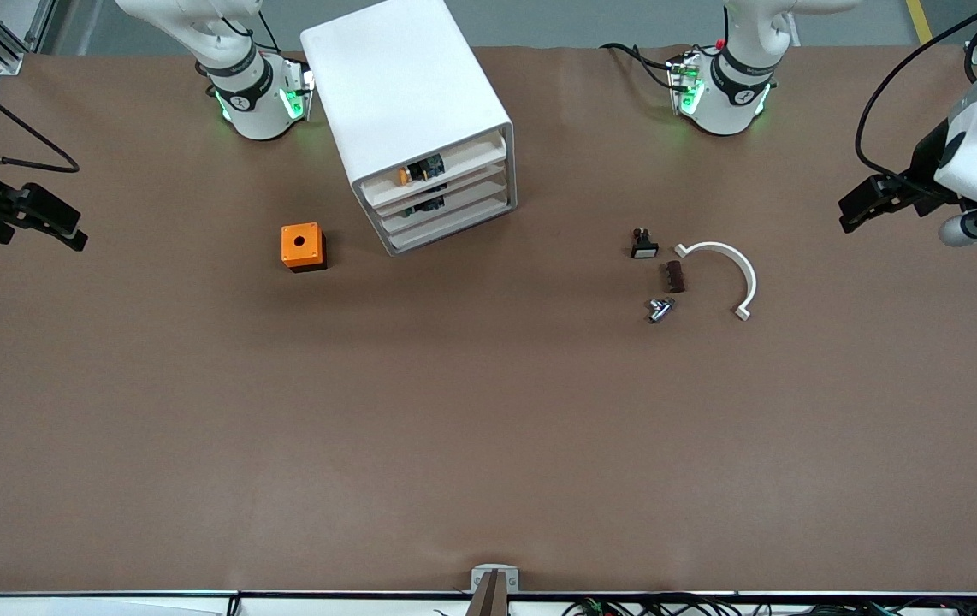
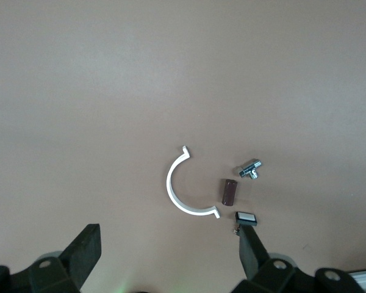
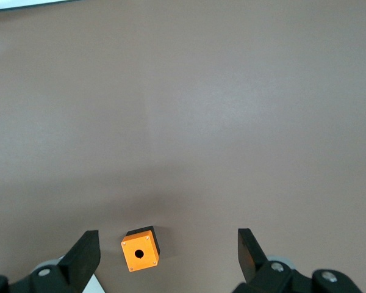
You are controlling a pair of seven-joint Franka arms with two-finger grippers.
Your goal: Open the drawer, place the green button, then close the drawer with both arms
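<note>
The white cabinet (image 1: 407, 94) stands between the arms' bases, all four tiers pushed in. The drawer (image 1: 463, 208) is its third tier and looks shut. A small dark part with a hint of green (image 1: 429, 204) shows just above that tier's front; I cannot tell whether it is the button. No green-capped button lies on the table. My left gripper (image 1: 855, 212) (image 2: 169, 244) hangs open and empty at the left arm's end of the table. My right gripper (image 1: 69, 231) (image 3: 168, 244) hangs open and empty at the right arm's end. The left arm is moving; the right arm waits.
An orange box with a round hole (image 1: 303, 246) (image 3: 140, 249) sits beside the cabinet. Toward the left arm's end lie a black part with a white face (image 1: 642, 245) (image 2: 246, 217), a brown block (image 1: 675, 276), a metal fitting (image 1: 660, 310) and a white arc (image 1: 724, 274) (image 2: 178, 195). An orange-and-black part (image 1: 416, 171) sits in the top tier.
</note>
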